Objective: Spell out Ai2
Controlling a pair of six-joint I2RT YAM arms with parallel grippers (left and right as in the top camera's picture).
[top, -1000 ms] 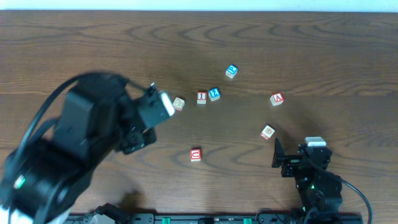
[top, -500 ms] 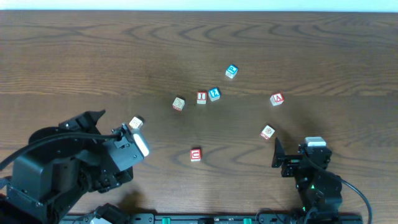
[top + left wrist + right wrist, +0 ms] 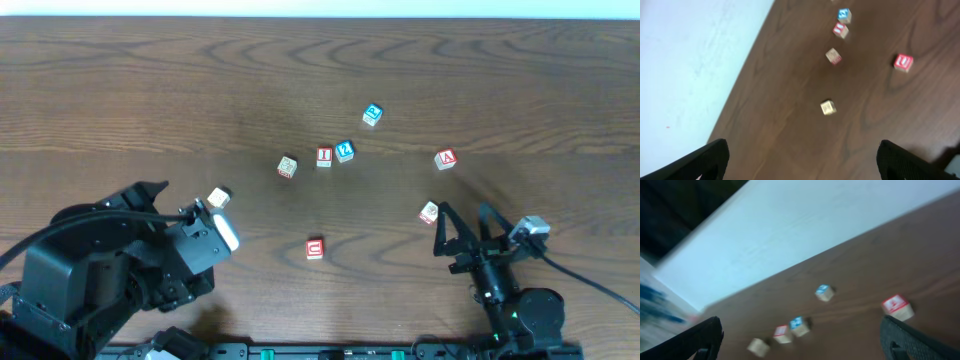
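Several letter blocks lie on the brown table. Near the middle a red I block (image 3: 324, 156) touches a blue 2 block (image 3: 345, 151); both show in the right wrist view, I (image 3: 782, 333) and 2 (image 3: 799, 325). A red A block (image 3: 445, 159) sits to the right and also shows in the right wrist view (image 3: 897, 306). My left gripper (image 3: 175, 200) is open and empty at the lower left, with a beige block (image 3: 218, 197) just ahead of it (image 3: 828, 107). My right gripper (image 3: 464, 222) is open and empty at the lower right, next to a beige-and-red block (image 3: 429, 212).
A blue block (image 3: 372, 114) lies farthest back. A beige block (image 3: 287, 166) sits left of the I block. A red block (image 3: 315, 248) lies alone near the front centre. The table's far edge meets a white wall (image 3: 790, 230).
My left arm has pulled back from the middle to the lower left, uncovering the beige block in front of it. My right gripper has just lifted and tilted toward the blocks.
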